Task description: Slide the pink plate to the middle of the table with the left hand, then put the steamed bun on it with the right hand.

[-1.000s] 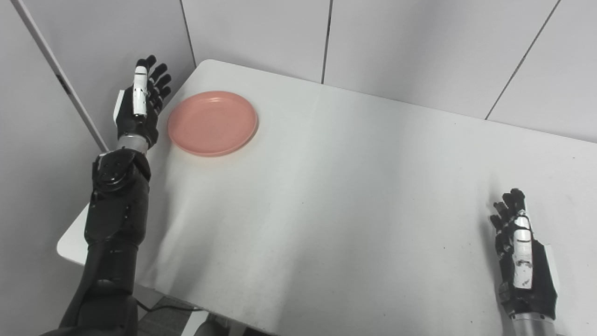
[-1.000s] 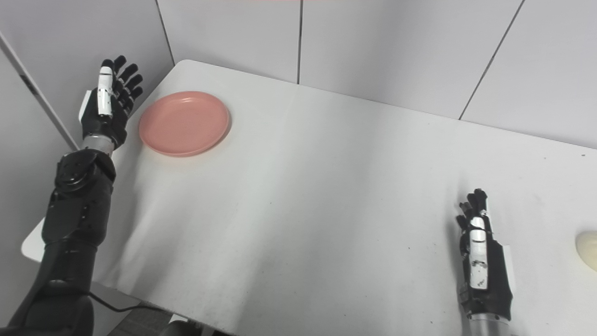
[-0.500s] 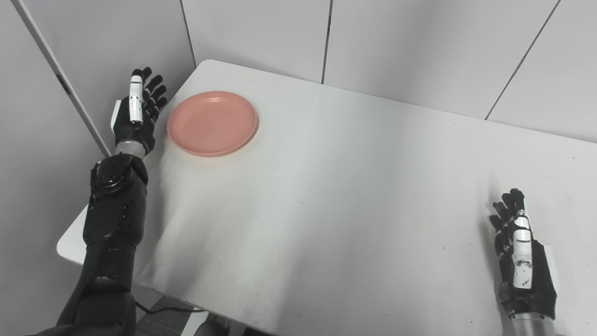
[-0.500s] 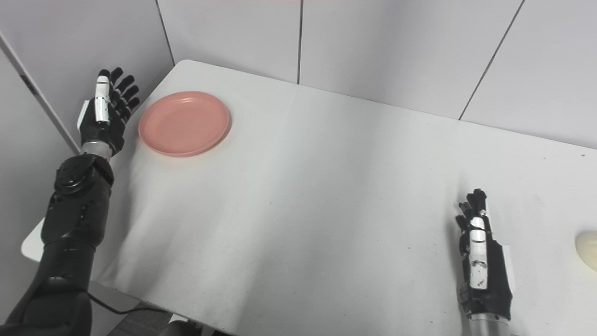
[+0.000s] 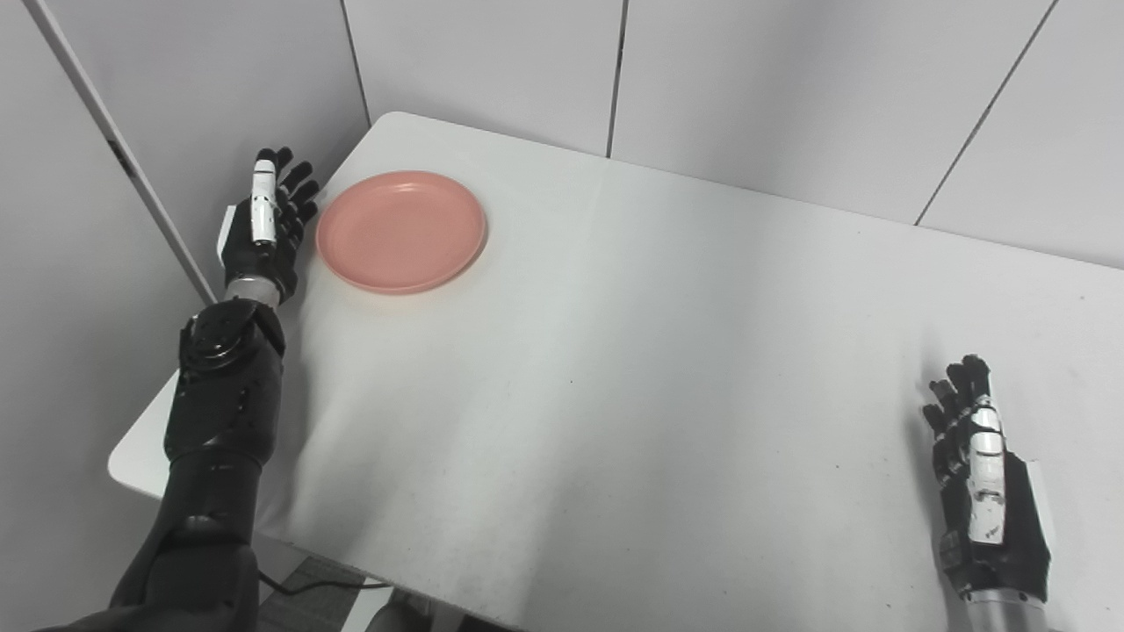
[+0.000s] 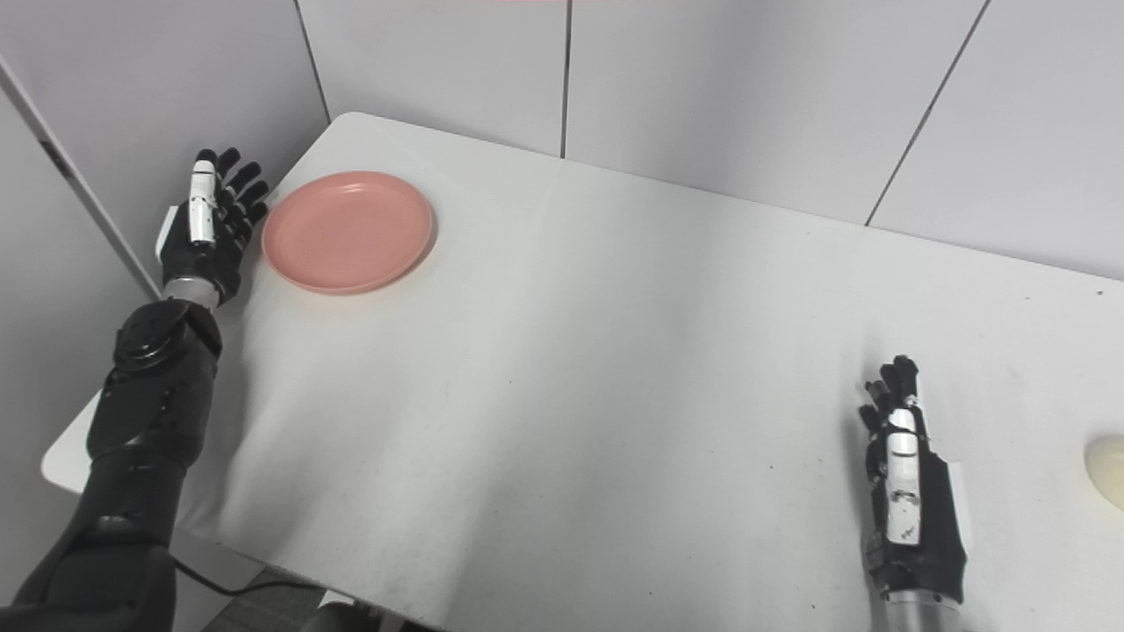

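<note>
The plate [image 5: 400, 231] sits empty at the counter's [image 5: 615, 369] far left corner, the left hand [image 5: 262, 230] just beside its outer rim, fingers spread, holding nothing, seemingly placed to push it inward, while the right hand [image 6: 909, 491] rests open near the bun [image 6: 1108, 470], ready for its turn.

we see a matt white counter [image 5: 667, 351], faintly scuffed; a smooth, plastic-looking pink plate [image 5: 400, 230] with a slight sheen; both hands in glossy black plastic with white panels; a smooth, pale steamed bun [image 6: 1108, 470].
</note>
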